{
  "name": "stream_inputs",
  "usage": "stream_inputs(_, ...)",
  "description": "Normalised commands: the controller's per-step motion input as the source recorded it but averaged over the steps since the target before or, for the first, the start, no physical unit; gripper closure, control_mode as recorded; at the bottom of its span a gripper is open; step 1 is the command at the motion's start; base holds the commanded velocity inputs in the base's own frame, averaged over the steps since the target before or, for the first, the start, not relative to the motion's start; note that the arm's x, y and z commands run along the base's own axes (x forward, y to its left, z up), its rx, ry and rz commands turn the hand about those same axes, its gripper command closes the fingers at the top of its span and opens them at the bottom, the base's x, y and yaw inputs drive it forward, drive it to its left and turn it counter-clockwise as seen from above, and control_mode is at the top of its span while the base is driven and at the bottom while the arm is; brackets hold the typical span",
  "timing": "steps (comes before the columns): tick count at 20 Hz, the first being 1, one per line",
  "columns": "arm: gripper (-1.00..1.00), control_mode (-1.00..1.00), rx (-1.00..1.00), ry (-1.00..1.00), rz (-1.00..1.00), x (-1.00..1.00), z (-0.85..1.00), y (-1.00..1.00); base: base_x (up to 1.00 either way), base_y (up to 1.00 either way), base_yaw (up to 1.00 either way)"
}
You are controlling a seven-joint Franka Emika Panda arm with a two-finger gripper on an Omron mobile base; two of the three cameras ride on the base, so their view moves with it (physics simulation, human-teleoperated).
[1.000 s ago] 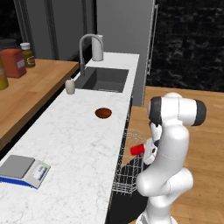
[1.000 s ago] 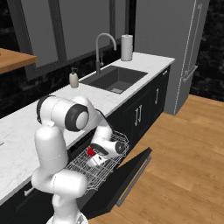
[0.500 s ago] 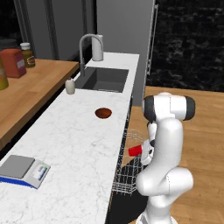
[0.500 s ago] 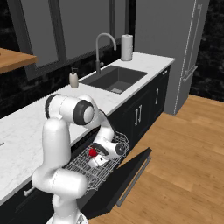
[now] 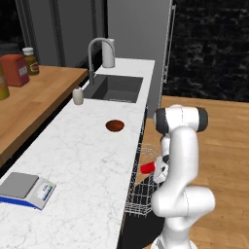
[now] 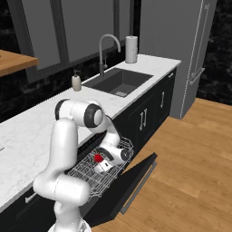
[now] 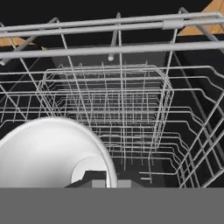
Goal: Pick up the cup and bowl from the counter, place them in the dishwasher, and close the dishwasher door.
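arm swung rightward, cup [image 5: 147, 168] held over rack [image 6: 90, 174]

Grey faucet [image 5: 95, 52] at sink [image 5: 116, 88]; soap bottle [image 5: 78, 96] beside; scale [image 5: 24, 189] on marble counter, perhaps jars [image 5: 30, 60] on wooden counter.

The long white marble surface [image 5: 82, 160] runs over dark cabinets, with a sink [image 5: 116, 88] sunk into its far end. On it lie a dark reddish-brown bowl [image 5: 115, 125] near the front edge, a small soap bottle [image 5: 78, 96] beside the sink, a white roll [image 5: 108, 52] behind the tap, and a flat scale [image 5: 24, 188] at the near end.
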Motion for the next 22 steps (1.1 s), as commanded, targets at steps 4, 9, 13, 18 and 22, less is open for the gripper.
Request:
stream_inputs(4, 1.0, -1.0, 0.0, 0.0, 0.0, 0.24, -0.4, -0.02, 0.0, 0.0, 0.0)
stream_inputs(9, 1.0, -1.0, 0.0, 0.0, 0.0, 0.15, -0.39, -0.15, 0.0, 0.0, 0.0)
stream_inputs(13, 1.0, -1.0, 0.0, 0.0, 0.0, 0.18, -0.36, -0.12, 0.0, 0.0, 0.0)
stream_inputs(18, 1.0, -1.0, 0.0, 0.0, 0.0, 0.24, -0.38, 0.0, 0.0, 0.0, 0.0)
stream_inputs(22, 1.0, -1.0, 0.0, 0.0, 0.0, 0.35, -0.42, 0.0, 0.0, 0.0, 0.0)
